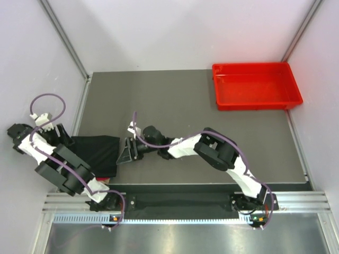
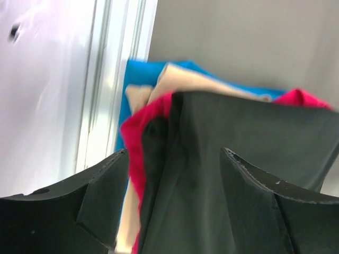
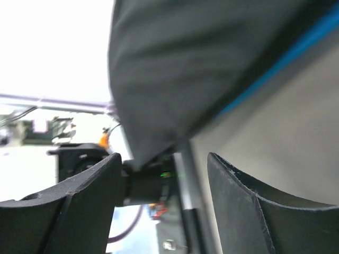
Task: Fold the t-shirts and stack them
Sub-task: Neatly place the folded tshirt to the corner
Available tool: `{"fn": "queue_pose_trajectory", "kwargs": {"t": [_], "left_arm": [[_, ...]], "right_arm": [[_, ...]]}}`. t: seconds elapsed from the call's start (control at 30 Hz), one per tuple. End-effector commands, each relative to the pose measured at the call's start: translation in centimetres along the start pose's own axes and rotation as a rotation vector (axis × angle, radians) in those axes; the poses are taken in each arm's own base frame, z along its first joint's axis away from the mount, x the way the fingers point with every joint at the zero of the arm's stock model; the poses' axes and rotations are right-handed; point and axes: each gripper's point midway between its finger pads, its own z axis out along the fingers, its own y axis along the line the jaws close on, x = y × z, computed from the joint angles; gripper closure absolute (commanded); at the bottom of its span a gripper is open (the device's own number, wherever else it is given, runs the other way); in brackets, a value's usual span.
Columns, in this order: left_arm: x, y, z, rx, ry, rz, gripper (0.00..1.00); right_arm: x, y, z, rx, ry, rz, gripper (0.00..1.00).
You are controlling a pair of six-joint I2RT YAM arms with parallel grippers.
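The black shirt point(image 1: 98, 152) lies folded at the near left of the table point(image 1: 185, 111), on top of a small pile. From my left wrist I see a red shirt point(image 2: 135, 143) bunched under its edge, a tan cloth point(image 2: 196, 82) beneath that, and a blue shirt point(image 2: 140, 71) at the bottom, close to the table's left edge. My left gripper point(image 2: 175, 206) sits at the pile's left side with its jaws spread wide. The black cloth fills the view between the fingers point(image 2: 100, 196), but I cannot tell whether either one touches it, and nothing is pinched. My right gripper point(image 1: 126, 152) reaches in from the right, its tips just beside the black shirt's right edge. Its jaws too stand wide apart, holding nothing — in the right wrist view a fold of black cloth hangs over the gap with a thin blue edge beside it, and the fold's lowest corner dips between the fingers point(image 3: 87, 201) unclamped. From above, a sliver of red shows at the pile's near edge. The tray point(image 1: 257, 87) stands in the far right corner — well apart from the pile and both grippers.
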Motion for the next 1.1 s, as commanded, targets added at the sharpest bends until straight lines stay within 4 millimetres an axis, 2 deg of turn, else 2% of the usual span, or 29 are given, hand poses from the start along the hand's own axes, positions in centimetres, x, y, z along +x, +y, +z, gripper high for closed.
{"fn": "queue_pose_trajectory", "kwargs": {"t": [0.0,0.07,0.13,0.27,0.3,0.43,0.47,0.6,0.67,0.7,0.73,0.8,0.83,0.97,1.07], "left_arm": [[-3.1,0.5,1.8,-0.004,-0.085,0.002,0.27],[-3.3,0.0,2.6,0.017,-0.081,-0.002,0.28],[-3.6,0.2,2.9,0.012,-0.09,0.003,0.3],[-3.7,0.8,3.3,-0.004,-0.088,0.009,0.32],[-3.8,1.0,3.4,-0.006,-0.085,0.01,0.35],[-3.7,1.4,4.0,0.005,-0.072,0.002,0.51],[-3.6,1.4,4.1,0.013,-0.068,-0.001,0.52],[-3.8,1.1,4.5,0.045,-0.068,-0.004,0.56],[-3.7,1.2,4.7,0.05,-0.066,-0.003,0.59],[-3.7,1.2,4.8,0.053,-0.066,-0.001,0.59],[-3.5,1.2,4.9,0.059,-0.062,-0.002,0.61],[-3.5,1.2,5.0,0.059,-0.061,-0.001,0.67],[-3.5,1.2,5.1,0.06,-0.06,0.003,0.69],[-3.9,1.5,5.3,0.059,-0.073,0.013,0.83],[-4.6,1.9,5.4,0.045,-0.083,0.02,0.98]], "right_arm": [[0.3,3.2,1.2,-0.131,-0.015,0.027,0.34],[1.4,4.6,1.7,-0.171,-0.004,0.049,0.36],[1.8,5.1,2.0,-0.169,-0.013,0.064,0.37],[2.5,4.1,2.5,-0.127,-0.019,0.118,0.38],[2.6,3.6,2.6,-0.121,-0.02,0.132,0.38],[2.7,3.3,3.3,-0.123,-0.008,0.163,0.39],[2.8,3.7,3.6,-0.127,0.0,0.163,0.39],[3.4,2.8,4.0,-0.094,0.014,0.186,0.39],[3.2,3.4,4.1,-0.119,0.017,0.187,0.41],[3.3,3.3,4.2,-0.12,0.022,0.191,0.44],[3.4,3.5,4.2,-0.131,0.026,0.202,0.55],[3.5,3.7,4.2,-0.146,0.026,0.216,0.68],[3.4,4.3,4.0,-0.174,0.025,0.229,0.78],[3.8,4.0,3.9,-0.181,0.037,0.261,1.0],[4.0,3.8,3.8,-0.18,0.035,0.267,1.0]]}}
